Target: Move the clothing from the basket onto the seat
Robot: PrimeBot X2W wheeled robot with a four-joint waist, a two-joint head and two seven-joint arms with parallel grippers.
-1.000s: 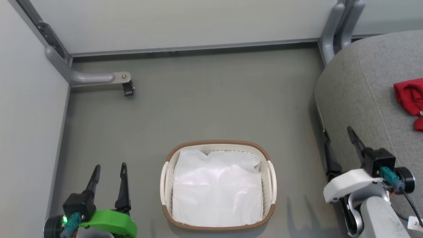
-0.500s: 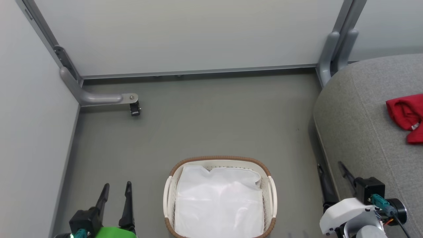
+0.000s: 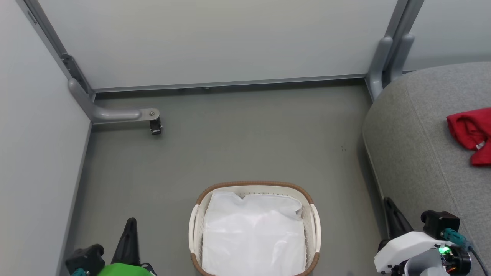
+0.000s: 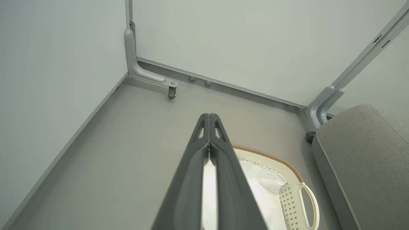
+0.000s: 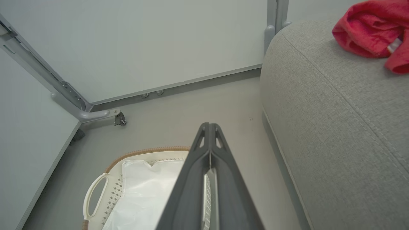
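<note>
Left gripper (image 3: 131,222) is sitting at the lower left of the head view. Fingers are pressing together into one dark spike and holding nothing. In the left wrist view both fingers are meeting along their length with the tips touching. They are hanging over the floor (image 3: 230,153) just left of the basket (image 3: 253,186).

Right gripper (image 3: 388,202) is sitting at the lower right, also pinched fully closed and holding nothing. Its fingers are pointing up the gap between the basket and the seat (image 3: 414,161), close to the seat's front edge. In the right wrist view the tips are touching, with bare floor behind them.

The clothing (image 3: 468,132) is lying bunched up on top of the seat. It is sitting near the right edge of the head view and running out of the picture there. A small bit of white trim is showing on the red fabric. It is lying well apart from both grippers.

The basket is standing on the floor between the two grippers, with its near end cut off by the bottom edge of the head view. A crumpled white liner sheet (image 3: 253,234) is covering its inside. The white handles are showing on both sides, and the brown rim is running round the top.

Grey wall panels (image 3: 211,38) are closing off the far and left sides. A metal foot with a small black caster (image 3: 155,126) is sticking out from the left corner post. A grey post (image 3: 385,57) is standing at the seat's far corner.
</note>
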